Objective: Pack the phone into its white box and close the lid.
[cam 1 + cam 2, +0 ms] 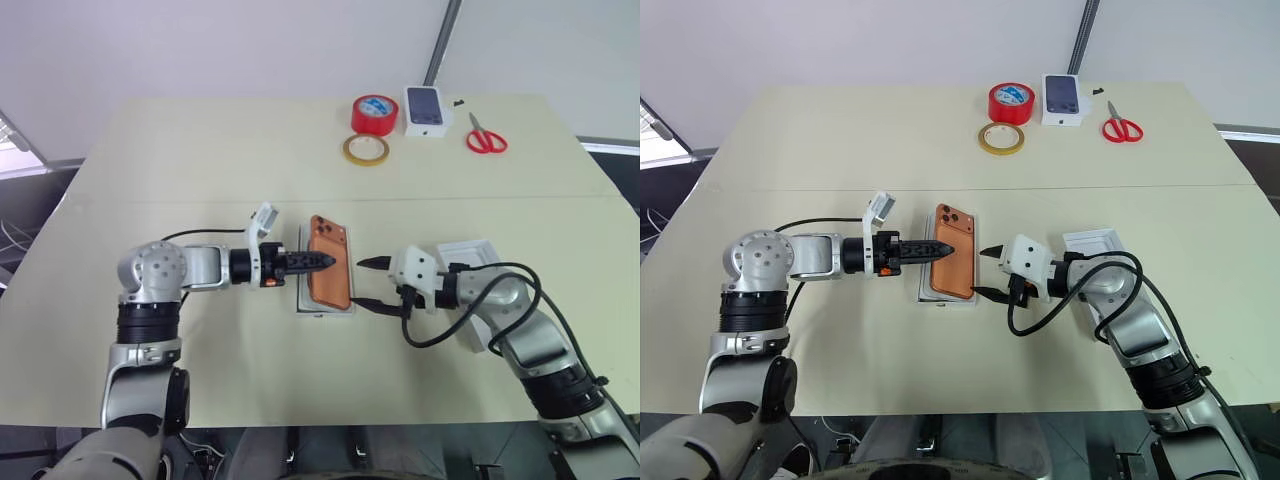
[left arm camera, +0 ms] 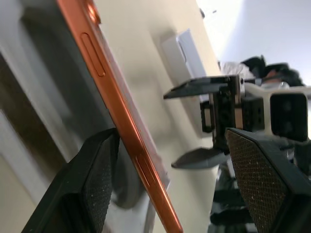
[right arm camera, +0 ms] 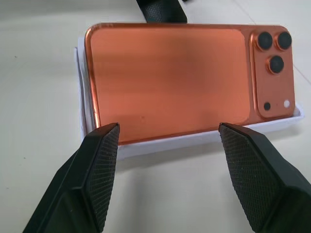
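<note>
I see the phone (image 1: 953, 251) lying camera side up in the white box (image 3: 204, 140) mid-table, one long edge riding on the rim. Left gripper (image 1: 945, 248) and right gripper (image 1: 987, 272) flank it, both partly open, holding nothing. Lid (image 1: 1092, 243) lies beside my right arm.

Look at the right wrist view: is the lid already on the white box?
No: the orange phone lies uncovered, camera side up, in the white box.

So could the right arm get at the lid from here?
Probably yes: the lid lies beside the right forearm with nothing on it, but the open right claw faces the phone, so the arm must pull back and turn.
</note>
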Available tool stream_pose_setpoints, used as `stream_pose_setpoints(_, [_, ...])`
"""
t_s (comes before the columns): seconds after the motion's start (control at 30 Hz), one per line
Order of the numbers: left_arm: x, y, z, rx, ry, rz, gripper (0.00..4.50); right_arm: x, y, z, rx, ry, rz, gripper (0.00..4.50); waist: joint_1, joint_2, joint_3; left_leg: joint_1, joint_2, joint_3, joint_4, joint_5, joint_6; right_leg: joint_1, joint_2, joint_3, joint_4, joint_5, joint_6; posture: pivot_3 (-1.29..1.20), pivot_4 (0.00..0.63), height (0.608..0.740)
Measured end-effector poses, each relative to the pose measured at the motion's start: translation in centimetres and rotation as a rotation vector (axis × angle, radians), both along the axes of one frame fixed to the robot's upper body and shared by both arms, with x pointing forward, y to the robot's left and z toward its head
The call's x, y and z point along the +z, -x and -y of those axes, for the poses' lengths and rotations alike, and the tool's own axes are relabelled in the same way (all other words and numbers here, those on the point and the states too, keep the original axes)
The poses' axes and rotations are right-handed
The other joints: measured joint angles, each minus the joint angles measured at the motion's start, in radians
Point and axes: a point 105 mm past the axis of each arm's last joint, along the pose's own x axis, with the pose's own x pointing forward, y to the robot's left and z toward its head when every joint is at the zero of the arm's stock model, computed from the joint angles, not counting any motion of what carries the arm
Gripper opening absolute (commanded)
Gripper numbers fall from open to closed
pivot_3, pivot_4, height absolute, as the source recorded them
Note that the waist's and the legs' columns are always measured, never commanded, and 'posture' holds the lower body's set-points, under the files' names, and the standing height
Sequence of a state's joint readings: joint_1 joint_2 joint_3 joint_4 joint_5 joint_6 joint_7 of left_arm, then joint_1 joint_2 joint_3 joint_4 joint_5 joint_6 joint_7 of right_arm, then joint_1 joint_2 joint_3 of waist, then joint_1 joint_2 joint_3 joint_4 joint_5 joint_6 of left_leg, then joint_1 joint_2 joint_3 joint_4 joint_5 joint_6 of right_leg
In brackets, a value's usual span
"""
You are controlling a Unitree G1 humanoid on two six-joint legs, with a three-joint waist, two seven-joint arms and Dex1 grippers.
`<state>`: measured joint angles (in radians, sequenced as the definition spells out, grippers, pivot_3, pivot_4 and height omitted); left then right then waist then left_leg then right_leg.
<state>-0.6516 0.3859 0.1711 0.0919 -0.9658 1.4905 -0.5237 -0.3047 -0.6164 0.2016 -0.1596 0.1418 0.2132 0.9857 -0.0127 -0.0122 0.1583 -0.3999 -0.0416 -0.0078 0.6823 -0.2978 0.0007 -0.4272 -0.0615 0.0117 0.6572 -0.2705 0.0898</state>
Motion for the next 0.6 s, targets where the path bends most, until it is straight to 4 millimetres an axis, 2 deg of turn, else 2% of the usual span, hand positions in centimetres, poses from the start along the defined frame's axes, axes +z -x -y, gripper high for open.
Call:
stream_pose_setpoints(0.13, [0.7,0.2,-1.2,0.000,-0.023,0.032,3.60,-0.1,-0.1,0.1,-0.004,0.002,0.002,3.43,0.001,0.000,0.000,0.000,0.000,0.000,0.000,0.000,0.000,0.000,0.000,0.000,0.000,0.000,0.000,0.00,0.150,0.740])
stream_pose_setpoints(0.37, [1.3,0.5,-1.7,-0.009,-0.040,0.077,3.60,0.0,-0.6,0.2,-0.014,0.006,0.018,3.43,0.001,0.000,0.000,0.000,0.000,0.000,0.000,0.000,0.000,0.000,0.000,0.000,0.000,0.000,0.000,0.00,0.150,0.740])
stream_pose_setpoints(0.4, [1.2,0.2,-1.9,0.012,-0.063,0.109,3.64,0.1,-0.7,0.3,-0.018,0.005,0.021,3.17,-0.001,0.000,0.000,0.000,0.000,0.000,0.000,0.000,0.000,0.000,0.000,0.000,0.000,0.000,0.000,0.00,0.150,0.740])
stream_pose_setpoints(0.47, [1.1,-0.9,-2.5,0.075,-0.107,0.165,3.09,0.0,-1.0,0.3,-0.031,-0.006,0.013,2.61,0.000,0.000,0.000,0.000,0.000,0.000,0.000,0.000,0.000,0.000,0.000,0.000,0.000,0.000,0.000,0.00,0.150,0.740])
stream_pose_setpoints(0.5, [0.9,-1.5,-3.1,0.113,-0.150,0.207,2.79,0.0,-1.0,0.3,-0.032,-0.011,0.006,2.19,0.000,0.000,0.000,0.000,0.000,0.000,0.000,0.000,0.000,0.000,0.000,0.000,0.000,0.000,0.000,0.00,0.150,0.740])
stream_pose_setpoints(0.6, [-1.1,-2.7,-5.4,0.206,-0.291,0.339,1.28,-0.2,-1.7,0.9,-0.072,0.005,0.032,0.61,-0.001,0.000,0.000,0.001,0.000,0.001,-0.002,0.000,0.000,0.000,0.000,0.001,-0.001,0.000,0.000,0.00,0.150,0.740])
